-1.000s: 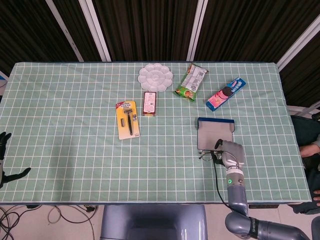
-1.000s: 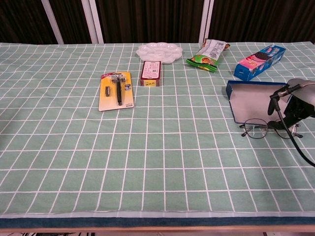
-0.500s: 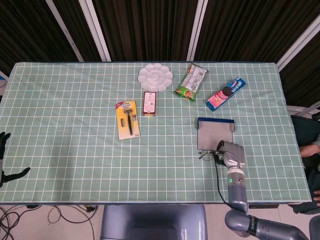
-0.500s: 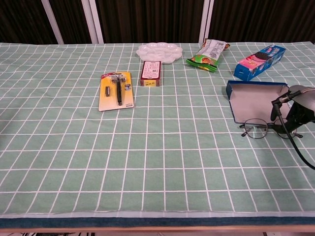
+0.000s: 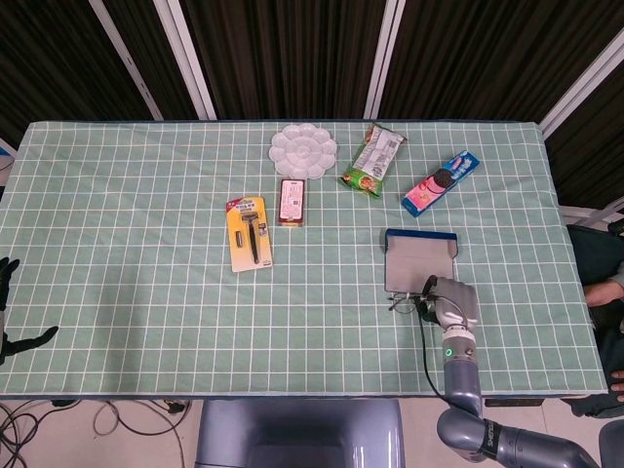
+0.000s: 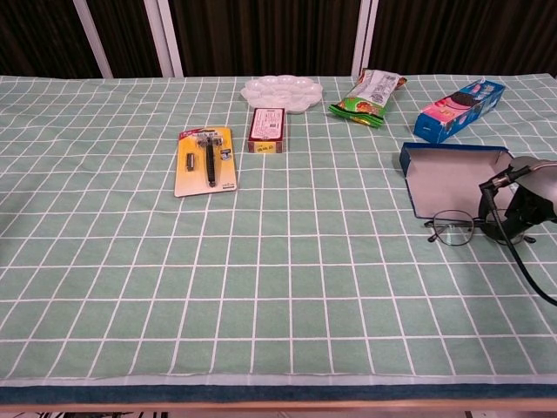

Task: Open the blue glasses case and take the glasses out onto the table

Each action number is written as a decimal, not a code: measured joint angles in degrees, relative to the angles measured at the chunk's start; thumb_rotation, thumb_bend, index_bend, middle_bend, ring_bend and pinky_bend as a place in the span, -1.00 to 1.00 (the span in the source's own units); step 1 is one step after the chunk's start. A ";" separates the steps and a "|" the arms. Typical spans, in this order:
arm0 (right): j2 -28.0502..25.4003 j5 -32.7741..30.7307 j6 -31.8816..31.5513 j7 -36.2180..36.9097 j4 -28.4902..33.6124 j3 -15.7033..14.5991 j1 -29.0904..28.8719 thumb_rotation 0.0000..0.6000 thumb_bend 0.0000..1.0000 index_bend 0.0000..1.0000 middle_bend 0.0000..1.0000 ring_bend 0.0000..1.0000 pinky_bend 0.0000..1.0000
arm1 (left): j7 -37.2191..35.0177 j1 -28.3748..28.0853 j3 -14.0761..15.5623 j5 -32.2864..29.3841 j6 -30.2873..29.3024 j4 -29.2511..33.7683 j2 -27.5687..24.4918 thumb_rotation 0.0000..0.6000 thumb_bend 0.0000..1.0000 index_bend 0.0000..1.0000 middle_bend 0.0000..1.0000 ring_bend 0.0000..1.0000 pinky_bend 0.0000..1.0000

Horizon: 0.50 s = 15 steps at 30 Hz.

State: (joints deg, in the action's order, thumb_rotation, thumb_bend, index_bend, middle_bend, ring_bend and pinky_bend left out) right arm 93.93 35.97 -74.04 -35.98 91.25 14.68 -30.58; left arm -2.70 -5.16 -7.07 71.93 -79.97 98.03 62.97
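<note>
Checked table; razor pack writing unreadable.

The right hand has a rounded, silver-grey metallic back with darker, nearly black parts at its fingers. Below it, the wrist is a slim grey cylinder bearing a small glowing green light. A thin black cable runs alongside the wrist and forearm; in the chest view it shows as a dark line curving down from the hand. The arm widens into a bulkier, smooth grey joint housing with dark seams. The left hand appears only at the frame edge as slender black fingers.
</note>
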 measured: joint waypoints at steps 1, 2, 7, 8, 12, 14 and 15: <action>0.03 -0.13 0.03 -0.03 -0.15 -0.03 0.05 1.00 0.00 0.02 1.00 1.00 1.00 | -0.02 0.00 -0.01 -0.02 0.01 0.01 -0.01 1.00 -0.92 -1.00 -1.00 -1.00 -1.00; 0.05 -0.23 0.05 -0.05 -0.28 -0.07 0.10 1.00 0.05 0.03 1.00 1.00 1.00 | -0.06 -0.01 -0.01 -0.04 0.04 0.02 -0.02 1.00 -0.92 -1.00 -1.00 -1.00 -1.00; 0.16 -0.27 0.13 0.06 -0.57 -0.13 0.28 1.00 0.19 0.09 1.00 1.00 1.00 | -0.23 0.01 -0.04 -0.12 0.13 0.12 -0.09 1.00 -0.92 -1.00 -1.00 -1.00 -1.00; 0.17 -0.25 0.12 0.08 -0.56 -0.11 0.28 1.00 0.21 0.10 1.00 1.00 1.00 | -0.23 0.01 -0.04 -0.13 0.13 0.14 -0.09 1.00 -0.92 -1.00 -1.00 -1.00 -1.00; 0.21 -0.03 -0.04 0.09 -0.48 -0.08 0.31 1.00 0.23 0.16 1.00 1.00 1.00 | -0.32 0.05 -0.06 -0.18 0.13 0.26 -0.16 1.00 -0.92 -1.00 -1.00 -1.00 -1.00; 0.20 0.00 -0.13 0.07 -0.39 -0.08 0.38 1.00 0.23 0.18 1.00 1.00 1.00 | -0.38 0.06 -0.05 -0.16 0.13 0.29 -0.19 1.00 -0.92 -1.00 -1.00 -1.00 -1.00; 0.18 0.04 -0.19 0.06 -0.34 -0.07 0.40 1.00 0.23 0.19 1.00 1.00 1.00 | -0.42 0.07 -0.05 -0.14 0.11 0.30 -0.20 1.00 -0.92 -1.00 -1.00 -1.00 -1.00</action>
State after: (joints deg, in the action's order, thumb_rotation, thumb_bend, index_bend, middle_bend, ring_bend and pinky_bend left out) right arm 94.11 36.01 -74.22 -35.92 90.92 14.60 -30.18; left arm -3.12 -5.09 -7.12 71.80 -79.86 98.33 62.77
